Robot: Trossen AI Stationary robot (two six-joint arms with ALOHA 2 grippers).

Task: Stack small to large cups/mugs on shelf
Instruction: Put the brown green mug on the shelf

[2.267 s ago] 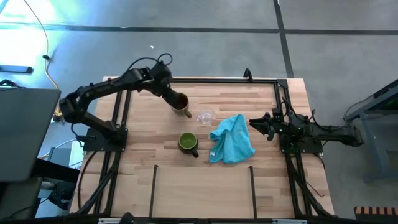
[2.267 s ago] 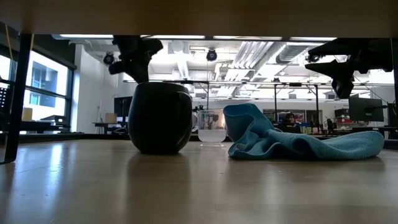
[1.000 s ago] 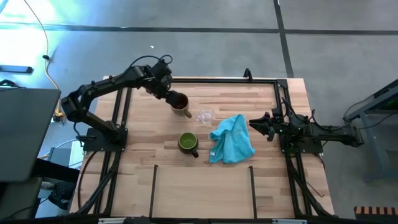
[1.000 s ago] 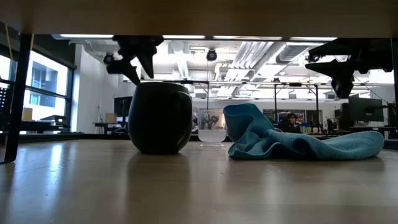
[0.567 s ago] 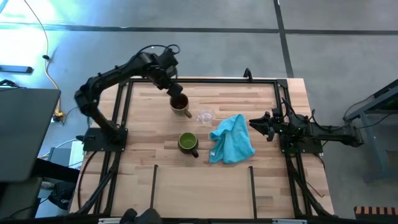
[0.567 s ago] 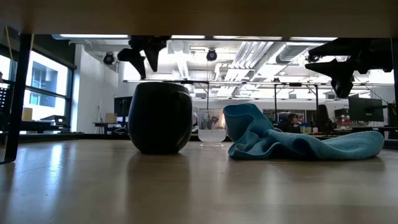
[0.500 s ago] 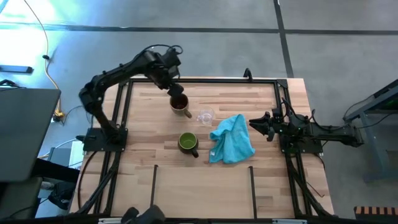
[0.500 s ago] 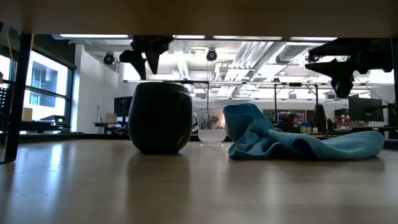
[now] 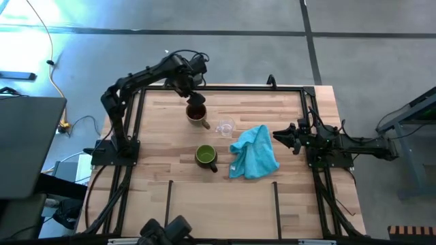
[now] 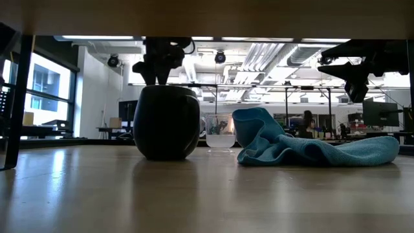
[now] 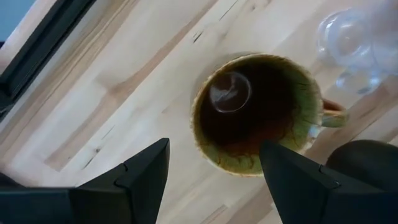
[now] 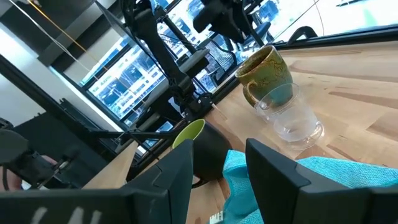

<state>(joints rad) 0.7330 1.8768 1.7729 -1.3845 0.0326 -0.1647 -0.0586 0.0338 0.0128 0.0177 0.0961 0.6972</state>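
Brown glazed handled mug (image 9: 197,113) upright, dark inside; clear glass cup (image 9: 225,126) just beside. Left gripper (image 9: 193,93) spread above the mug, holding nothing. Right gripper (image 9: 278,134) spread near crumpled turquoise cloth (image 9: 255,151)

We see a pale wooden bench (image 9: 245,197) with a smooth, lightly glossy grain, a glazed ceramic brown mug (image 11: 258,112), a clear glass cup (image 12: 292,118), a soft cloth (image 9: 254,152) and matt black metal rails (image 9: 320,197).

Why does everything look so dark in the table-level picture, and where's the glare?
Low view: bright windows and ceiling lights behind turn the dark mug and left end effector into silhouettes. Left wrist view: a light reflects as a pale spot inside the brown mug. High view: bright glare on the floor at top left.
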